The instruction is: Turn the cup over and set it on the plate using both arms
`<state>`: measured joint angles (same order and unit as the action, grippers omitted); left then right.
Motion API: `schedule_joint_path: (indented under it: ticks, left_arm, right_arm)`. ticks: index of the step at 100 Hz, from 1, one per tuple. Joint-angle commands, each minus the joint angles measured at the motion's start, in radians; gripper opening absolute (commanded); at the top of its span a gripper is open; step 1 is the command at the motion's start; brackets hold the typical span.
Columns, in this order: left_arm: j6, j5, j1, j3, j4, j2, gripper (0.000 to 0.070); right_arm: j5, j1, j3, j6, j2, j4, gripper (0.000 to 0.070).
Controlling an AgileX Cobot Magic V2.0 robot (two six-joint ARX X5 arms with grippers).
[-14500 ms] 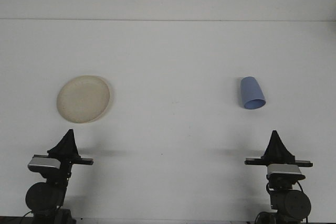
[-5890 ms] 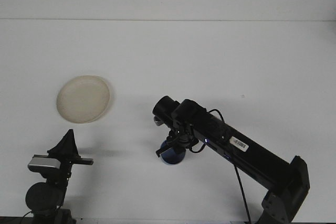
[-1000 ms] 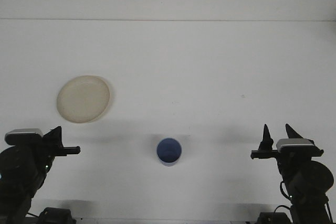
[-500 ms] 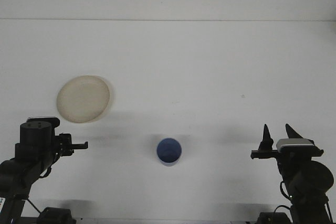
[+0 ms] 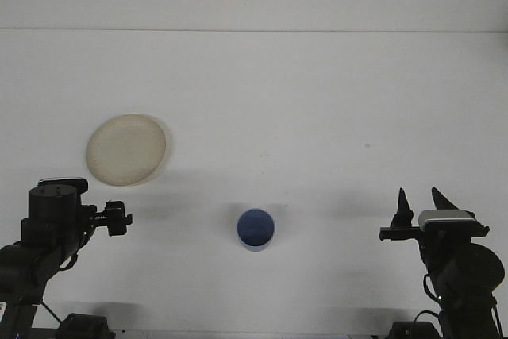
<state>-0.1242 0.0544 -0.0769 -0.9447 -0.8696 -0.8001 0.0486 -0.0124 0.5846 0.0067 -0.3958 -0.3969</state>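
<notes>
A blue cup (image 5: pixel 255 229) stands upright on the white table, mouth up, near the front middle. A cream plate (image 5: pixel 127 149) lies flat at the left, with nothing on it. My left gripper (image 5: pixel 119 218) points right, low at the left, just in front of the plate and well left of the cup. It holds nothing I can see. My right gripper (image 5: pixel 420 204) rests at the lower right with its two pointed fingers spread apart and nothing between them, far right of the cup.
The white table (image 5: pixel 317 117) stretches back to a white wall. The arm bases sit at the two front corners.
The left arm has lifted off its rest and swung its gripper rightward, then turned the wrist. Cup, plate and right arm have stayed still over the last second.
</notes>
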Motion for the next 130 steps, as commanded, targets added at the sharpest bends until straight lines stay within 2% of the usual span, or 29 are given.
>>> schedule_joint_path:
  ticks: [1,17,33,41,93,130]
  left_arm:
    - [-0.010,0.003,-0.002,-0.013,-0.003,-0.002,0.0519]
    - [0.002,-0.035,-0.004,-0.046,-0.047,-0.014,0.0518]
    - [0.000,-0.154,-0.048,-0.134,-0.080,-0.055,0.0515]
    - [-0.013,-0.187,-0.095,-0.180,-0.082,-0.086,0.0514]
    - [-0.072,-0.174,-0.528,-0.400,-0.061,-0.471,0.0514]
    - [-0.077,-0.124,-0.703,-0.515,-0.048,-0.738,0.0514]
  right_arm:
    - [-0.003,0.001,0.010,-0.003,-0.003,0.017,0.0416]
    - [-0.004,0.001,0.010,-0.003,-0.003,0.019,0.0415]
    - [-0.003,0.001,0.010,-0.003,-0.003,0.023,0.0416]
    - [-0.003,0.001,0.010,-0.003,-0.003,0.023,0.0416]
    - [-0.003,0.001,0.010,-0.003,-0.003,0.023,0.0415]
    - [-0.003,0.001,0.010,-0.003,-0.003,0.024,0.0416]
